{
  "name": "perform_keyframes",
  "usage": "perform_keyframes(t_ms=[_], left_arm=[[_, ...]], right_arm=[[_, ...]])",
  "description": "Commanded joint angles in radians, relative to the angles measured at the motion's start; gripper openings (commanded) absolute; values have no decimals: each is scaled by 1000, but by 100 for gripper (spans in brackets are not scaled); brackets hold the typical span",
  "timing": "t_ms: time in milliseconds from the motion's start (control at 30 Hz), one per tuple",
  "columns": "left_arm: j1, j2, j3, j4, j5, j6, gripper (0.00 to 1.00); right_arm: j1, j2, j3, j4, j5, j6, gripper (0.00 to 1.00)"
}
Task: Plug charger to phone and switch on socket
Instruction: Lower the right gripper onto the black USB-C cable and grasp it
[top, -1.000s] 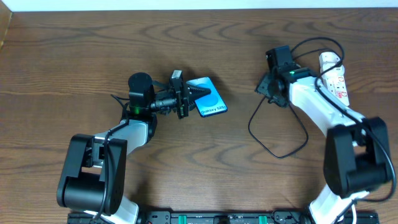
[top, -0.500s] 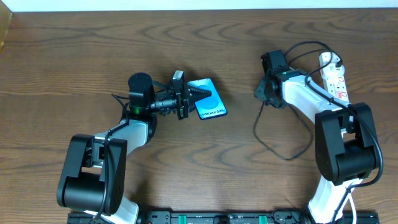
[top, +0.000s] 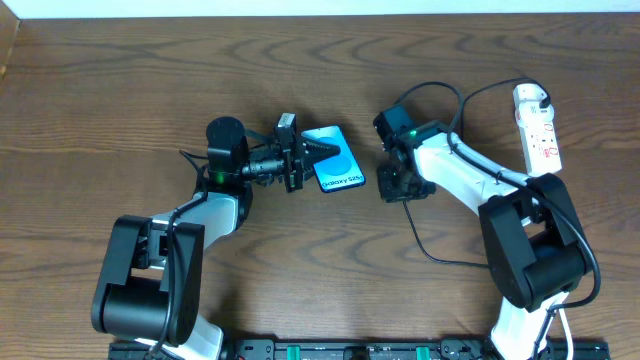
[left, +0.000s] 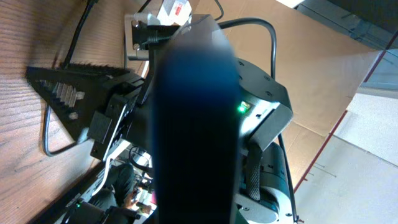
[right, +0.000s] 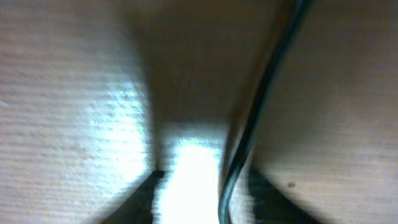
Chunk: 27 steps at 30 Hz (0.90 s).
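Observation:
The phone (top: 338, 163), with its blue screen up, lies near the centre. My left gripper (top: 310, 150) is shut on the phone's left edge; in the left wrist view the phone is a dark blurred band (left: 194, 124) beside one ribbed finger (left: 68, 90). My right gripper (top: 395, 186) sits just right of the phone and is shut on the charger, a thin black cable (top: 430, 240) that loops back to the white socket (top: 536, 125) at the far right. In the right wrist view the cable (right: 255, 112) runs down between the fingers (right: 208, 199). Its connector tip is hidden.
The brown wooden table (top: 150, 80) carries nothing else. The black cable arcs over the right arm (top: 470, 90) and trails on the table below it. The right arm with a green light (left: 261, 106) fills the left wrist view behind the phone.
My right gripper has moved left from near the socket to just beside the phone, dragging the black cable with it. The left gripper and the phone have not moved.

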Motion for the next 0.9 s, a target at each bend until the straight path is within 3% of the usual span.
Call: perform_keyframes(t_ms=[0,100,267,633,800,867], left_arm=[[3,-6,27,9,32,25,7],[3,-6,27,9,32,25,7],[3,-6,27,9,32,25,7],[3,-6,27,9,32,24,7],[3,-6,27,9,33,24,8],[3,-6,27,9,33,24,7]], right_arm=[[-10,44,-40,52,77,37,61],[-29,44,-40,114,77,93,76],[-54,45,-40,178,77,116,86],[-7,45,-50,152,97,126,68],[-6,45,-55,163,152,125,69],[-6,45,-56,163,156,125,75]])
